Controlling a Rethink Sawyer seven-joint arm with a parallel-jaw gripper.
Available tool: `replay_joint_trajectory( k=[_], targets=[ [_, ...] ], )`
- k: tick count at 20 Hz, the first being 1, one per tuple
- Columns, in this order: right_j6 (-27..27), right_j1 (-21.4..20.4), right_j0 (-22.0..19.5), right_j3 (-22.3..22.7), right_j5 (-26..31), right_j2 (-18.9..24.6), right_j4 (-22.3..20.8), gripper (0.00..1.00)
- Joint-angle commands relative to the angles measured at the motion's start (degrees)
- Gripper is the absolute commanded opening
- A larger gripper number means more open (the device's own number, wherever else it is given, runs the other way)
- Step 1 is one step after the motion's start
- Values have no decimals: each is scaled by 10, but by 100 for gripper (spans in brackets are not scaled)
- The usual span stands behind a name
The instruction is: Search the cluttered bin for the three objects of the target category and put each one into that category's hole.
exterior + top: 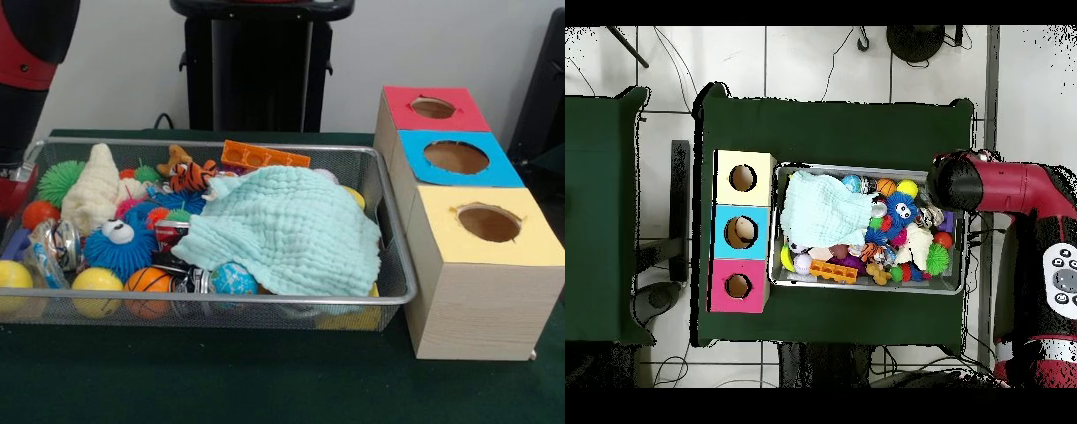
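The bin (265, 299) is a silver wire-mesh basket full of toys; it also shows in the overhead view (865, 288). A mint cloth (291, 230) covers its right half. The hole (455, 157) with the blue frame is in the middle of three wooden boxes beside the bin, and it shows in the overhead view (741, 232) too. The red and black arm (965, 185) hangs over the bin's end farthest from the boxes. My gripper (11, 181) shows only partly at the left edge of the front view, and I cannot tell its state.
The red-framed hole (433, 108) and the yellow-framed hole (488, 223) flank the blue one. In the bin lie a blue spiky toy with eyes (119, 243), a tiger plush (190, 175), an orange block (263, 157), a small basketball (147, 283), a yellow ball (95, 283), a green spiky ball (60, 179) and a cream cloth (93, 190).
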Motion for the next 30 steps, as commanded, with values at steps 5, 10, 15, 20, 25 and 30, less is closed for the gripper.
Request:
replay_joint_trajectory(
  k=[5, 10, 15, 20, 25, 30],
  targets=[
    [-125, -1, -33, 102, 63, 75, 31, 100],
    [-122, -20, -53, 150, 48, 104, 54, 100],
    [-130, -15, -68, 167, 63, 127, 72, 100],
    [-117, -18, -75, 189, 49, 133, 69, 100],
    [-117, 10, -73, 179, 45, 123, 44, 100],
    [-103, 22, -70, 184, 25, 106, 24, 100]
  ],
)
